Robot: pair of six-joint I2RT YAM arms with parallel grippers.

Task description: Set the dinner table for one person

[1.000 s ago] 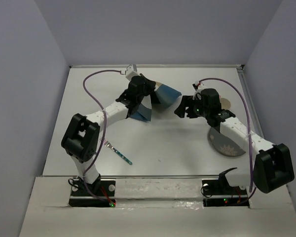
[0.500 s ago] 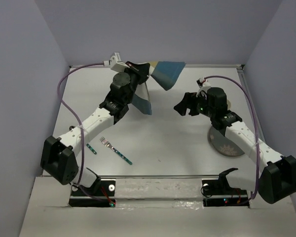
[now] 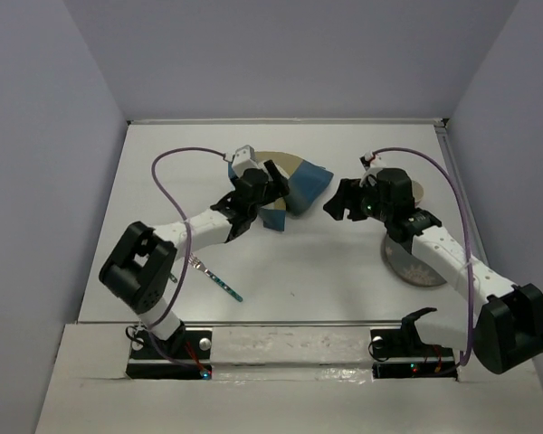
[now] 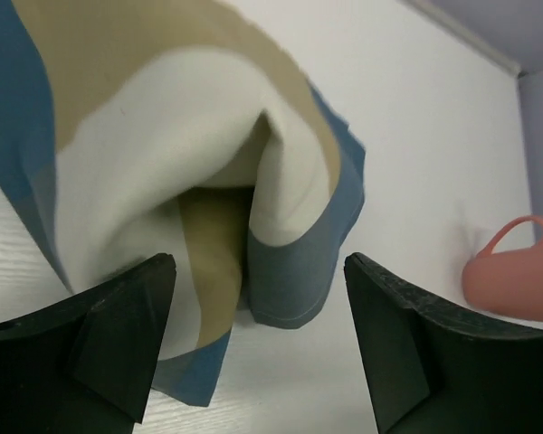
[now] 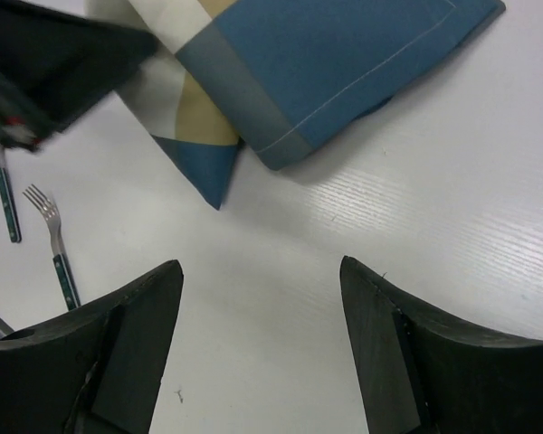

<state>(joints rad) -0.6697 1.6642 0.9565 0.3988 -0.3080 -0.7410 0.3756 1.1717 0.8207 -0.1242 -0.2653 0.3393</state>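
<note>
On the white dinner table (image 3: 299, 258) a blue, tan and white checked placemat (image 3: 300, 181) lies crumpled and folded at the back middle. My left gripper (image 3: 271, 187) is open over its middle. In the left wrist view the cloth (image 4: 163, 117) bulges between and beyond the spread fingers of the left gripper (image 4: 258, 267), which grip nothing. My right gripper (image 3: 333, 202) hovers open just right of the placemat (image 5: 344, 54). The right wrist view shows only bare table between the right gripper's (image 5: 258, 267) fingers.
A patterned grey plate (image 3: 423, 268) lies at the right, partly under my right arm. A fork (image 3: 219, 282) with a teal handle lies front left, with a knife (image 5: 7, 203) beside it. A pink mug (image 4: 516, 276) stands right of the placemat. A metal rail (image 3: 454, 181) runs along the table's right edge.
My left gripper swung the placemat up toward the back wall, brought it down again and opened, dropping the cloth in a crumpled heap. The right gripper barely shifted.
</note>
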